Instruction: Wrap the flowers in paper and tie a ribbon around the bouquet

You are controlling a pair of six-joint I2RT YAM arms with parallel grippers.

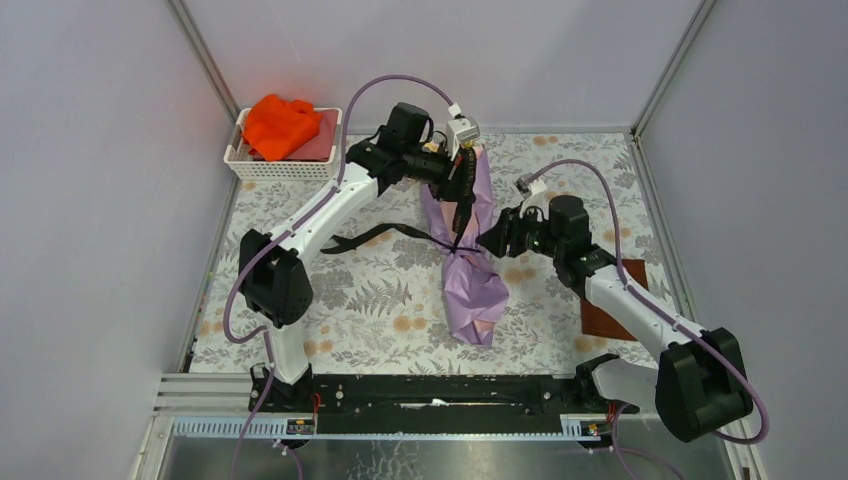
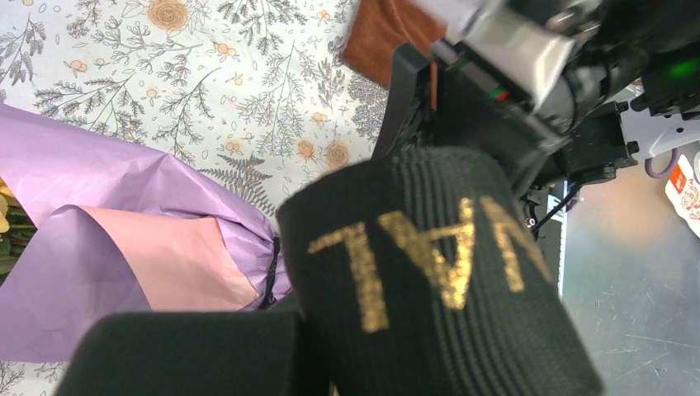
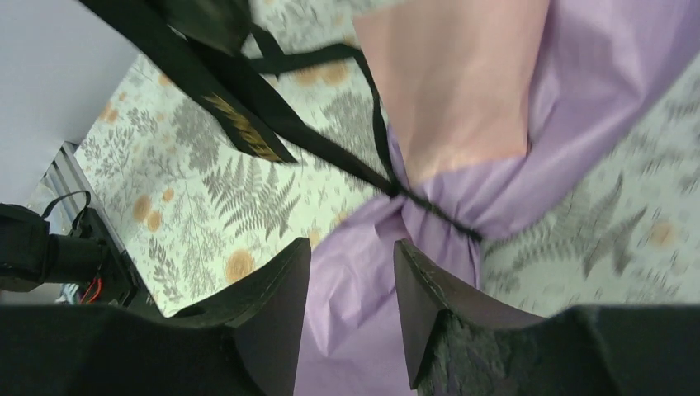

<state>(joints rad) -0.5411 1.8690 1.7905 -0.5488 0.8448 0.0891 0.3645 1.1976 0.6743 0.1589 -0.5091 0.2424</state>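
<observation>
While the bouquet (image 1: 470,285) lay lengthwise near the middle of the bench (image 1: 330,300), the ribbon (image 3: 248,136) sat cinched round its waist, pinching the paper (image 3: 578,124) into tight gathers where the lavender sheet met its pale pink layer. One black tail trailed off to the left across the bench. Another strand rose from the cinch to the left tool (image 1: 461,210), which was closed and looked to be pinching that strand, since the gold-lettered satin lay right across its wrist camera. The right tool (image 3: 351,252) hovered just beside the cinch with its jaws apart and nothing between them, only lavender paper under the gap. Of the flowers (image 2: 4,216), just a sliver of yellow showed at the edge of the left wrist view. The bundle looked very light, so a sideways tug on the ribbon would probably drag it across the bench rather than tighten the loop, and it wanted steadying. The thin paper would likely crease or tear under a hard squeeze, and the blooms would bruise. The safest hold seemed to be the gathered waist over the stems. Satin being slippery, the ribbon was best pinched flat across its width, close to the cinch.
</observation>
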